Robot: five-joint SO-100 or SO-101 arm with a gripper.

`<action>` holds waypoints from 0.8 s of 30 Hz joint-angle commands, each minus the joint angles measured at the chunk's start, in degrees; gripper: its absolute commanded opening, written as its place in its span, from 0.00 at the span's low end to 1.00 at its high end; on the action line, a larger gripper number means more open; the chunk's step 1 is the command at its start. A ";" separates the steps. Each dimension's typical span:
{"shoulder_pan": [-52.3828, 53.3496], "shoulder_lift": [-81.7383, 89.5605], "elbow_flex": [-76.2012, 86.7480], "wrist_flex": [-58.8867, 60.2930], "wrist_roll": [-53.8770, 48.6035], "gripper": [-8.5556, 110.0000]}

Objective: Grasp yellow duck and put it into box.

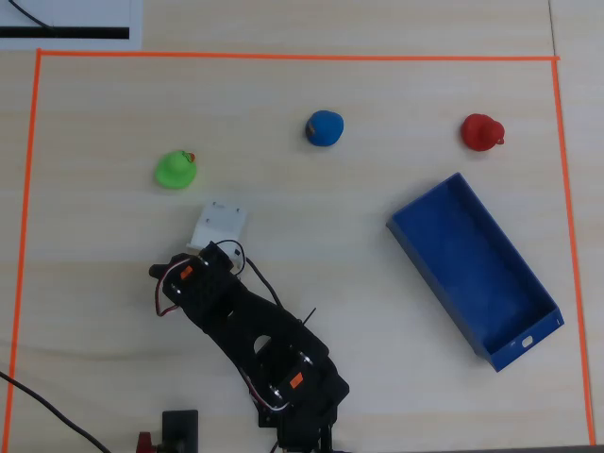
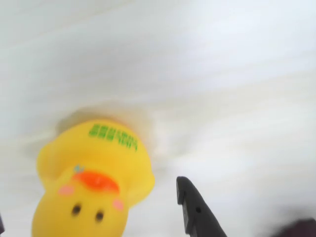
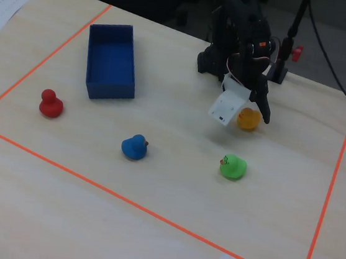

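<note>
The hand (image 3: 249, 116) is hanging low over the yellow duck (image 3: 248, 119), with its jaws spread apart and nothing gripped between them. In the wrist view one dark fingertip (image 2: 192, 205) is showing to the right of the yellow duck (image 2: 91, 180), with a strip of bare surface between the two. The other finger is barely showing at the left edge of that view, so the duck is probably lying between the two fingers, untouched. The duck is sitting on the pale wooden surface (image 3: 166, 185), its orange beak and two dark eyes turned toward the wrist camera and green print showing on its body.

In the fixed view a white camera block (image 3: 229, 106) is riding on the black arm (image 3: 242, 31) just left of the duck. In the overhead view that block (image 1: 219, 225) and the arm (image 1: 250, 330) are covering the duck completely.

Just beyond the hand, the green duck (image 3: 233, 167) is sitting near the yellow one, toward the front of the fixed view. The blue duck (image 3: 135, 147) is standing farther left, and the red duck (image 3: 51, 104) farther left again. The box (image 3: 111, 60) is lying well apart from the yellow duck, at the far left of the fixed view, and it is holding nothing. Orange tape (image 3: 139, 208) is framing the work area.
</note>
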 commanded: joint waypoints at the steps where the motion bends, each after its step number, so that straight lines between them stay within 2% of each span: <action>1: 0.35 -0.09 0.70 -3.08 0.62 0.43; 6: 0.35 -0.35 2.37 -6.33 2.11 0.30; 9: 0.88 -0.62 3.08 -7.56 3.16 0.07; 14: 5.45 2.02 1.32 -2.46 1.85 0.07; 17: 15.73 9.32 -6.42 10.37 -4.48 0.07; 20: 32.70 14.06 -21.18 22.41 -14.85 0.07; 24: 57.04 11.78 -36.39 23.29 -28.39 0.07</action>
